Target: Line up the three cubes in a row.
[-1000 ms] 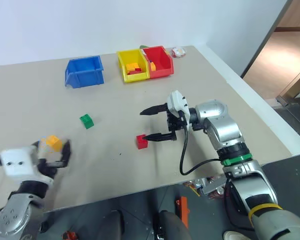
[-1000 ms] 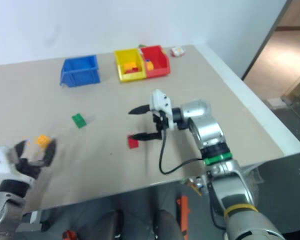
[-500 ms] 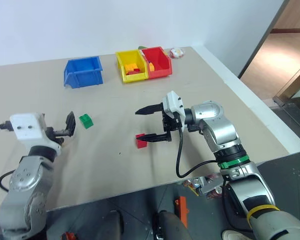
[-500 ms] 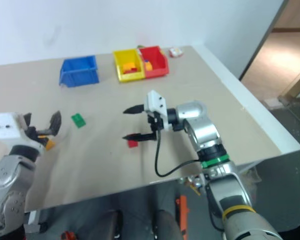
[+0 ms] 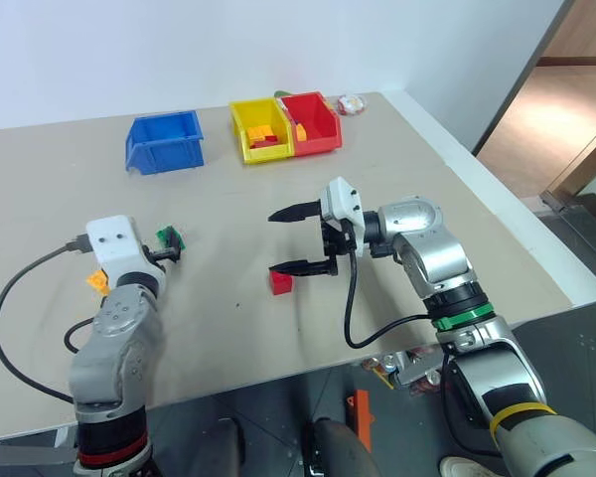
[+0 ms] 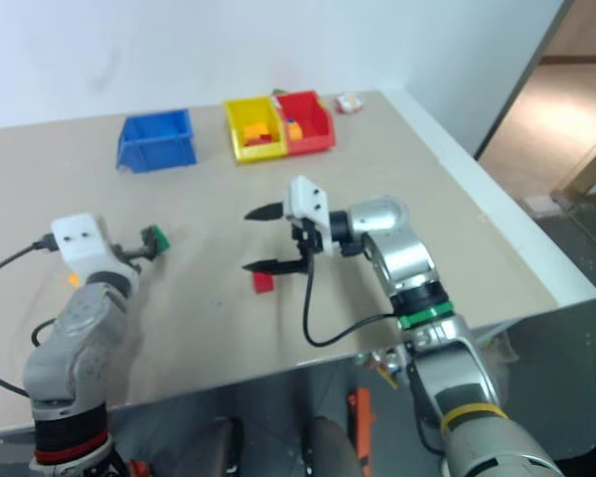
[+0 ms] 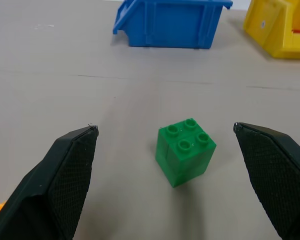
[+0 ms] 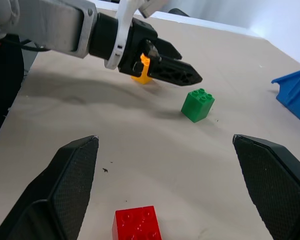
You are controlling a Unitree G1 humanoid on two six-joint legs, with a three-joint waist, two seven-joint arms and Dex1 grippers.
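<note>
Green cube [image 7: 185, 157], red cube [image 8: 137, 223], orange cube [image 8: 144, 68], blue bin [image 7: 171, 22].

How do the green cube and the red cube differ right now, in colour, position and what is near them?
The green cube is green and lies between the open left gripper fingers; the red cube is red and lies just below the open right gripper. The green cube sits left on the table, the red cube near the middle. Both rest on the table, ungripped, studs up.
</note>
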